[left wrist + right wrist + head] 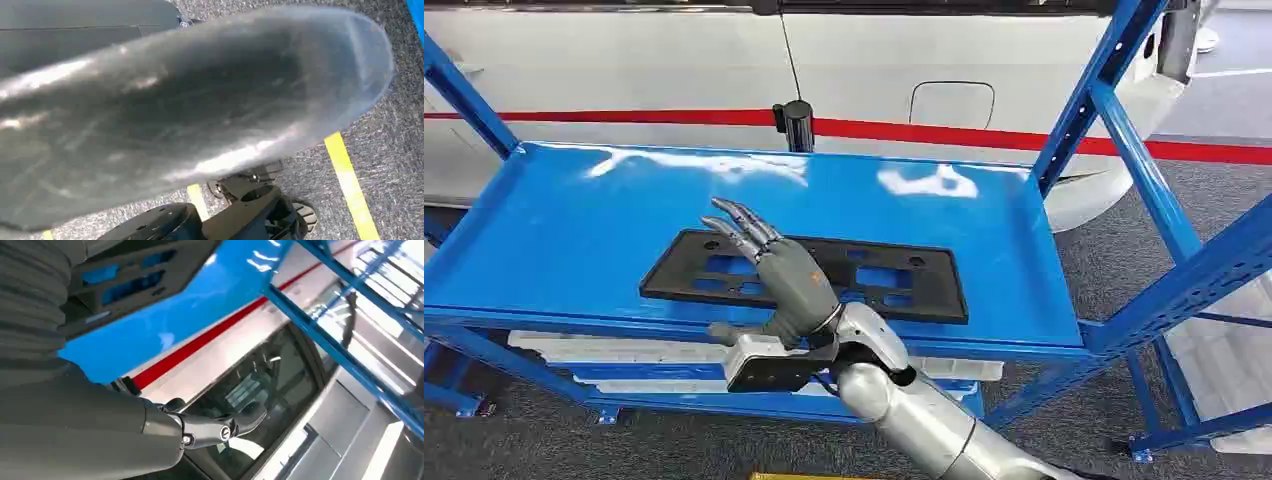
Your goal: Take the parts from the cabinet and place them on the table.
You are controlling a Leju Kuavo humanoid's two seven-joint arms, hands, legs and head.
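A black plastic frame plate (809, 275), pierced with rectangular cut-outs and small holes, lies flat on the upper blue shelf (574, 230) of the open steel rack, its long side running parallel to the shelf's front lip. Lying flat and close to that lip, it is within reach from the front without the arm having to go deep between the uprights.

The right robot hand (779, 275) comes in from between four and five o'clock over the shelf edge and hangs above the near left part of the plate, palm down, fingers (736, 222) stretched out and slightly fanned toward eleven o'clock, thumb out to the side at about eight o'clock. It has hold of nothing. Whether the fingertips touch the plate cannot be told from the head view. The pose reads as an approach to a flat thing: an outspread hand can press down or hook fingers through a cut-out, since the plate offers no raised edge to pinch.

In the right wrist view the plate (130, 280) shows past the grey ribbed cover, with a white car body and a red barrier belt beyond the rack.

The left wrist view is mostly a blurred dark shape over grey floor with yellow lines (350, 185); the left robot hand's state cannot be told.

Paler parts (574, 345) lie on the lower shelf.
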